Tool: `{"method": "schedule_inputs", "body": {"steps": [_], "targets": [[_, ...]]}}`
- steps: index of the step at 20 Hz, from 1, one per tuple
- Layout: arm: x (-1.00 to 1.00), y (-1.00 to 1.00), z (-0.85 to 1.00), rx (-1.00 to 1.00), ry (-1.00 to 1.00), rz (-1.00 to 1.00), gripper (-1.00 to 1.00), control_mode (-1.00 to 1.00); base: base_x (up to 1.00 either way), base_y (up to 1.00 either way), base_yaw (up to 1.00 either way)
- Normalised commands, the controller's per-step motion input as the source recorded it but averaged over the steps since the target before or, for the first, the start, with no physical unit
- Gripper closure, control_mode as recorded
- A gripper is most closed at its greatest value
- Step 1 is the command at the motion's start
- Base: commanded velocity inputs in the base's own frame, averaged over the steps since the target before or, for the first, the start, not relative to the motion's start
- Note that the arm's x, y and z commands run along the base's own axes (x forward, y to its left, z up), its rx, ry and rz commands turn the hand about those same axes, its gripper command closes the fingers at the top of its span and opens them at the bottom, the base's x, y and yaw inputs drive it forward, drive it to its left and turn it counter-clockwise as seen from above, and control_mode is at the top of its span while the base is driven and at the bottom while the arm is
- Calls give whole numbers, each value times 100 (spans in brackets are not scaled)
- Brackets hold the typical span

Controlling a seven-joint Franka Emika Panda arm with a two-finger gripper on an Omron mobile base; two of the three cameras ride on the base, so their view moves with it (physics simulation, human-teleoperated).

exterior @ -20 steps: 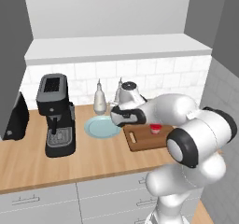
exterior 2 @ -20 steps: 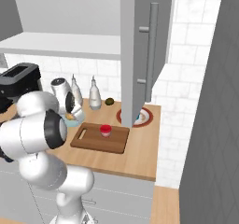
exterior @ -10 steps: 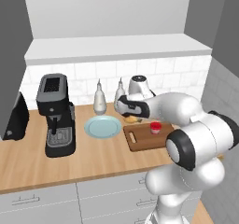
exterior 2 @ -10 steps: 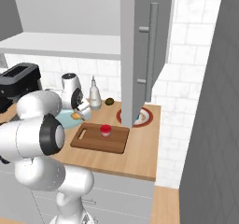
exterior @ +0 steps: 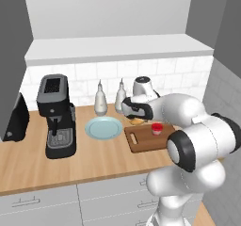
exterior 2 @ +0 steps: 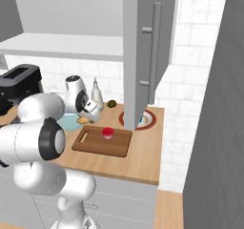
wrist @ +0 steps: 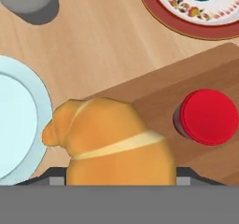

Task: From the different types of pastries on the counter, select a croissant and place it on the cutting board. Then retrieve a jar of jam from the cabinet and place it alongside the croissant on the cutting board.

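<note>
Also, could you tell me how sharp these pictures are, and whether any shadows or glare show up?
Left base view: soft, no glare, faint shading beside the cutting board. Right base view: equally soft, even light. Hand view: the croissant looms large with smeared edges; the jar of jam shows its own dark side left of the lid.

Counter (exterior: 70, 166): we note wood grain.
On it: cutting board (exterior: 147, 142), pale blue plate (exterior: 103, 128), coffee machine (exterior: 57, 117), red-rimmed plate (exterior 2: 151, 119).

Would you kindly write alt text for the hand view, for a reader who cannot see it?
A golden-orange croissant fills the lower middle, close under the camera, over the corner of the dark wooden cutting board. A red-topped jar of jam stands on the board, a pale blue plate lies on the counter, and a red-rimmed patterned plate shows at the top.
</note>
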Motion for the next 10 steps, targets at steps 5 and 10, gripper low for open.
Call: {"method": "schedule_inputs", "body": {"steps": [5, 10], "targets": [[-55, -47, 0, 15, -2, 5, 100, -100, 0, 0, 0], [-13, -5, 0, 3, 0, 0, 100, -100, 0, 0, 0]]}}
